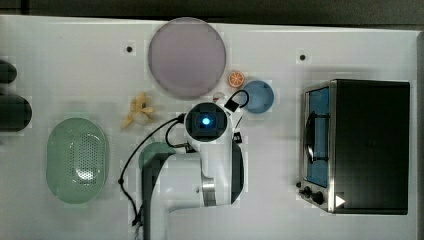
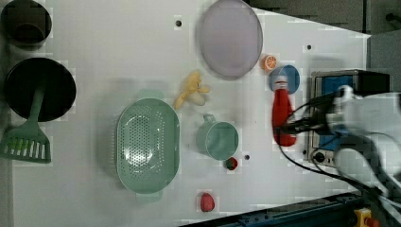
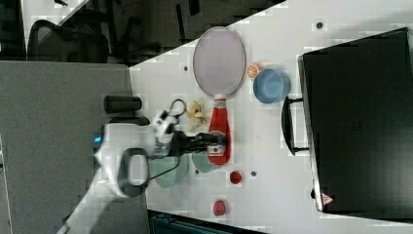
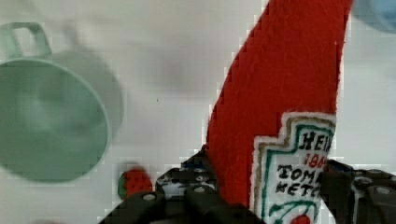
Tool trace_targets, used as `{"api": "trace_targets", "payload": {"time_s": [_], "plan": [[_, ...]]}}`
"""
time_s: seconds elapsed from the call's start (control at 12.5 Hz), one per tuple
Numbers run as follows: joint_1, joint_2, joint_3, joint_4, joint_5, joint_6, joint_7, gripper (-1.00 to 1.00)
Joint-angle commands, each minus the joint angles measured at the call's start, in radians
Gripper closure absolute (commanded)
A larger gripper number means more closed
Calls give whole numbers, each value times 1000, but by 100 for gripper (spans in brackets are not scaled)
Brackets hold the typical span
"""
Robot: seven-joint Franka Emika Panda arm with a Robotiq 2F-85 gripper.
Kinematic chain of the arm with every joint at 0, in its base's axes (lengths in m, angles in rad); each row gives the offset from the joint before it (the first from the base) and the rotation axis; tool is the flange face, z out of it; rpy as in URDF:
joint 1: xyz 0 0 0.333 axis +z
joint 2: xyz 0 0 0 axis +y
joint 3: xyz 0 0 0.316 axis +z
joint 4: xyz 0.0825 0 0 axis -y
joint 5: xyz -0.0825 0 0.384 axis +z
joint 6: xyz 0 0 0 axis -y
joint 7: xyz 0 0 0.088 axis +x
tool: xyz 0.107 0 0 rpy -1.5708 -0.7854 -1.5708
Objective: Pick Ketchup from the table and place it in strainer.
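Ketchup (image 4: 280, 93): slim red bottle, fuzzy knit-looking surface, white cap, white label with green border and dark lettering. It sits between the two black fingers (image 4: 201, 196), which are clamped on its lower body at the label. In the left view the bottle (image 2: 283, 113) is at 3 o'clock from the teal mug (image 2: 218, 138), cap over the blue bowl (image 2: 289, 78). Strainer (image 2: 147, 144): pale green oval plastic basket, perforated base, at 9 o'clock from the mug, well apart from the bottle. White counter (image 2: 108, 56), smooth. Round lilac plate (image 2: 230, 38) at 12 o'clock.
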State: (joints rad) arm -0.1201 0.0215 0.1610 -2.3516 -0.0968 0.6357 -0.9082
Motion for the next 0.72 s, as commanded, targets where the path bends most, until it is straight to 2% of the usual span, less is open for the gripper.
{"api": "trace_targets", "payload": {"time_s": [0.08,0.48,0.72], "plan": [[28,-85,90,122,20,-90,82,-25],[71,-101,268,188,134,-169,410,-25],[92,-62,389,193,141,-141,601,-25]]}}
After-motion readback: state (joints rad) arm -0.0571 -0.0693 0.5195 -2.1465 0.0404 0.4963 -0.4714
